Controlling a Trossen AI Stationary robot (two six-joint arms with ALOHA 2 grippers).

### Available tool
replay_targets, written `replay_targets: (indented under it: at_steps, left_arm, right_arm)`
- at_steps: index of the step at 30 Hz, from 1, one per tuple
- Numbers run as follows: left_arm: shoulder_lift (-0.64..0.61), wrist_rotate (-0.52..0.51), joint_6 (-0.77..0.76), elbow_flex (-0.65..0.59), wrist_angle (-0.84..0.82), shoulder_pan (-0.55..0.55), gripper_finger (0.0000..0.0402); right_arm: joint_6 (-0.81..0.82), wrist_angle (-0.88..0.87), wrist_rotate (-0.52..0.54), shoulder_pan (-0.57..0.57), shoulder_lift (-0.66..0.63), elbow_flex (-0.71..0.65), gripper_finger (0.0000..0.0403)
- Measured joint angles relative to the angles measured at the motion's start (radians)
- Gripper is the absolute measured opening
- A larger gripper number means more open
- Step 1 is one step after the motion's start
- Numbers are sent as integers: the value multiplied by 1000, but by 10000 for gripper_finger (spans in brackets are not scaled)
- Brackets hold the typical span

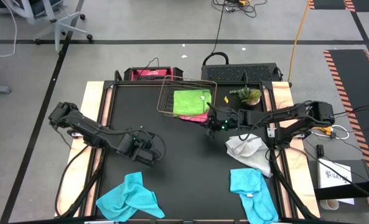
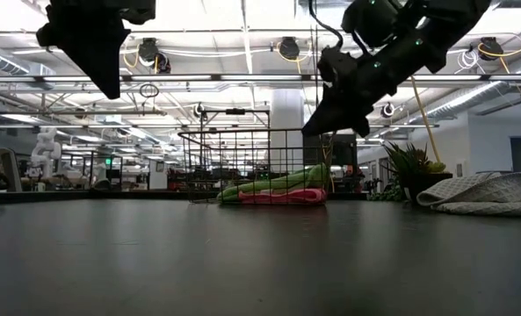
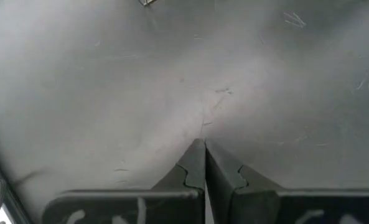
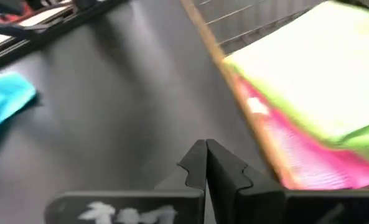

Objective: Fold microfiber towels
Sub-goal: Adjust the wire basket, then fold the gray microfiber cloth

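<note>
Green towel (image 1: 191,102) in basket (image 1: 165,99), beside closed right hand (image 1: 210,127)

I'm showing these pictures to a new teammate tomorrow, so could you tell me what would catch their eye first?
Probably the lime green towel, folded flat on a pink towel in the copper wire basket at the table's far edge. The right gripper hangs shut just beside that basket, empty. Next come two crumpled turquoise towels at the near edge, left and right, and a grey towel rumpled by the right side.
</note>
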Motion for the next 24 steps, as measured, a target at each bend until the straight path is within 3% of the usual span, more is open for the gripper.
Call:
replay_targets:
  at_steps: [12,17,20,24]
  left_arm:
    - [0,-17,19,0,0,8,11]
    - [0,-24,51,0,0,11,10]
    - [0,-24,89,0,1,25,3]
    - [0,-26,156,0,13,63,15]
  right_arm:
    - [-123,-35,52,-140,-7,0,0]
    - [-39,-93,-55,-121,-99,2,0]
    - [-1,-338,-81,-55,-182,54,0]
    - [63,-762,32,58,-249,212,0]
